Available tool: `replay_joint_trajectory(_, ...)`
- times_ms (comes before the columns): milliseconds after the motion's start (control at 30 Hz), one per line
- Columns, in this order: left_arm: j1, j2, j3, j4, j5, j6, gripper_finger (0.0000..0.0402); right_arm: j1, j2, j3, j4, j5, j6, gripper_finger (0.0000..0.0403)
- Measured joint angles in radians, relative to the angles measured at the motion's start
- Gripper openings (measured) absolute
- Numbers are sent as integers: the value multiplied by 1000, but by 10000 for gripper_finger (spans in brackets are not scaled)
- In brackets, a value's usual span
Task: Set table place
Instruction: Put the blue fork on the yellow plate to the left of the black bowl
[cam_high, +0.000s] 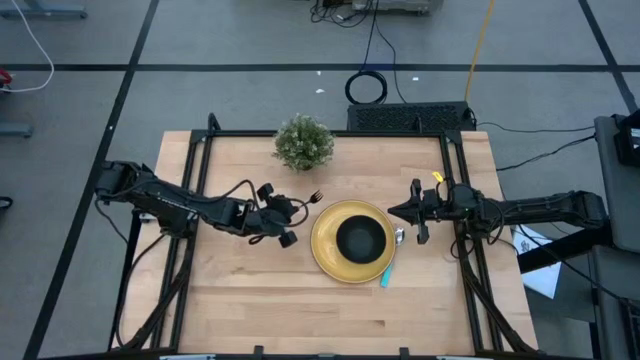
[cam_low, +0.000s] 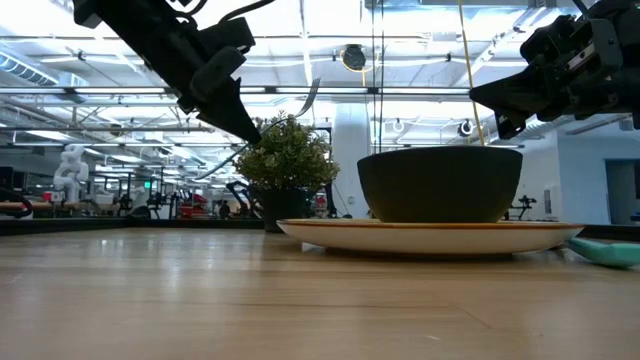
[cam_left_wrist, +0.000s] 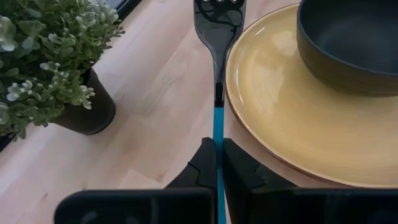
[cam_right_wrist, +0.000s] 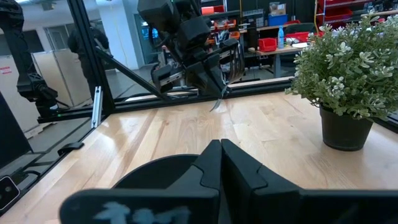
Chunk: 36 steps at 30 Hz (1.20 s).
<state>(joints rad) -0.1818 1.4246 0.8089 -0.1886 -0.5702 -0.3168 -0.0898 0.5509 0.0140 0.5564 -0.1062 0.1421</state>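
A round yellow plate (cam_high: 325, 252) lies on the table with a black bowl (cam_high: 360, 238) standing on it. A spoon with a light-blue handle (cam_high: 386, 274) lies on the table at the plate's right rim. My left gripper (cam_high: 296, 211) is shut on the fork (cam_left_wrist: 217, 25), just left of the plate and above the table. My right gripper (cam_high: 392, 211) is shut and empty, hovering above the plate's right side; the bowl shows below it in the right wrist view (cam_right_wrist: 155, 171). My left gripper pinches the fork's light-blue handle (cam_left_wrist: 218, 127) between its two fingers. The fingers come from the table's left, slanting down, and cross the handle at a steep angle. The fork is lifted clear of the table, and its metal head (cam_high: 316, 196) sticks out past the fingertips beside the plate's far-left rim.
A small bushy green potted plant (cam_high: 303, 141) stands near the table's far edge, just beyond the fork. Bare light-wood tabletop (cam_high: 250, 300) lies to the near side and left of the plate. The black frame (cam_high: 470, 260) runs along the table's sides.
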Motion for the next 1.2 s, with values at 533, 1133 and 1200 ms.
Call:
replay_joint_trajectory(533, 0, 0, 0, -2, 19, -1, 5, 0, 0, 0, 0, 0, 3, 0)
replay_joint_trajectory(1133, 0, 0, 0, -2, 19, -2, 5, 0, 0, 0, 0, 0, 3, 0)
replay_joint_trajectory(1200, 0, 0, 0, -2, 19, -2, 5, 0, 0, 0, 0, 0, 3, 0)
